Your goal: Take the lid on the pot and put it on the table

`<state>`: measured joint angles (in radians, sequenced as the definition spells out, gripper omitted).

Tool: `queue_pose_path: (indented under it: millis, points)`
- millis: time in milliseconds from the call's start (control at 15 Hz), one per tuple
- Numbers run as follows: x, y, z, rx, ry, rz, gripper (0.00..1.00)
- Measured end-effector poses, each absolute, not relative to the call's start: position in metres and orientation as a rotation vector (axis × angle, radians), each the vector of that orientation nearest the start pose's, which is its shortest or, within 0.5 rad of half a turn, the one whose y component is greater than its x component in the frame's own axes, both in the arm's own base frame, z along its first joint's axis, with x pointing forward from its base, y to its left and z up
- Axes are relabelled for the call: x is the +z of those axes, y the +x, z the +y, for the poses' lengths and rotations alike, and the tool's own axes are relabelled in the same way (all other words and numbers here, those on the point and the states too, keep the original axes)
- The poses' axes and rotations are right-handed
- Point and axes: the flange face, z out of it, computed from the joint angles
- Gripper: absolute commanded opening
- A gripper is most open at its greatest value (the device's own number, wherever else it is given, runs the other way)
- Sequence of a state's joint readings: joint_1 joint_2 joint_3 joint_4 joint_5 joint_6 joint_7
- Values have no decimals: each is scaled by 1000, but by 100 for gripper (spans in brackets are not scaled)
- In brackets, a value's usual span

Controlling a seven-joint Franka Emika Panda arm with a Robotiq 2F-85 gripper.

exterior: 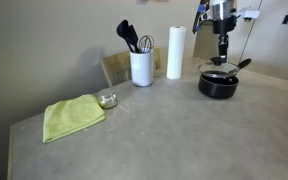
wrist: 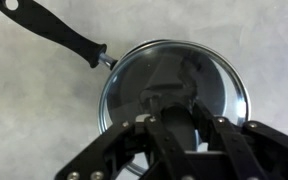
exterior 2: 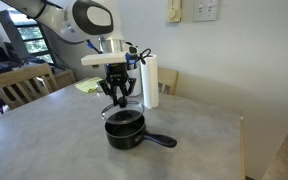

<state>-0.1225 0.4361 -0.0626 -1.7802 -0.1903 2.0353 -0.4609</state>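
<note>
Claw [exterior 2: 120, 104] holding lid [wrist: 154, 70] above pot [exterior 2: 124, 135]

From where I stood, the squat black pot sat on the grey table [exterior: 164, 140] toward one far corner, well apart from everything else on it. The glass lid hung tilted above the pot's rim, held up by the claw. In the wrist view the dark knob at its centre showed just beneath the claw. The claw hung straight down over that knob with its jaws partly closed, gripping it. Whether it touched the glass I could not tell. The pot's long black handle [wrist: 59, 33] stuck out sideways over bare tabletop.

Along the far edge stood a white paper towel roll [exterior: 175, 52], and near it a white utensil holder [exterior: 141, 70] with dark utensils standing in it. A small shiny bowl [exterior: 107, 99] rested toward the opposite side of the table. Just beside it, a yellow-green cloth [exterior: 72, 117] lay loosely folded near the side edge. A wooden chair [exterior: 114, 65] stood behind the far edge, close to the holder.
</note>
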Motion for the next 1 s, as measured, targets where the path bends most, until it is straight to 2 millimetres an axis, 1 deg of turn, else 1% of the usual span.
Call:
queue_pose_path:
  millis: [200,333,400,533,733,1000]
  points:
    - [331,620,-106,289,-3179,-630,12]
    - [340,617,-88,265,-3161,-655,12]
    - [339,613,-77,263,-3144,-669,12]
    - [331,603,-53,283,-3100,-696,12]
    - [311,581,-13,322,-3052,-737,12]
    - [286,549,39,273,-3060,-765,12]
